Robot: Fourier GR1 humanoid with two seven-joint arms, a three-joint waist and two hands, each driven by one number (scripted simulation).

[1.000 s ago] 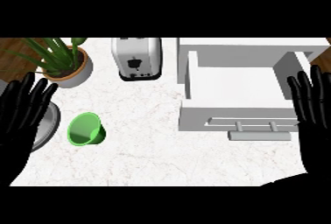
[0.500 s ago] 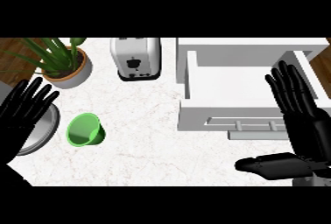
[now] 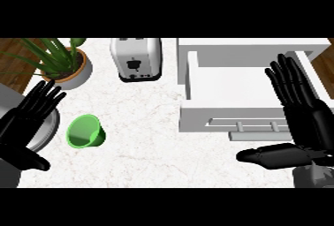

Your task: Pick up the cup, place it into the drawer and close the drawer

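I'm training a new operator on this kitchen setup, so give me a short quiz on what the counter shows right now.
1. Which hand is nearer the green cup?
2. What stands between the plant and the drawer? A kettle, B toaster, C bowl.
3. True or false: the cup already lies in the drawer.

Key: 1. The left hand. 2. B. 3. False: the cup is on the counter and the drawer is open with nothing in it.
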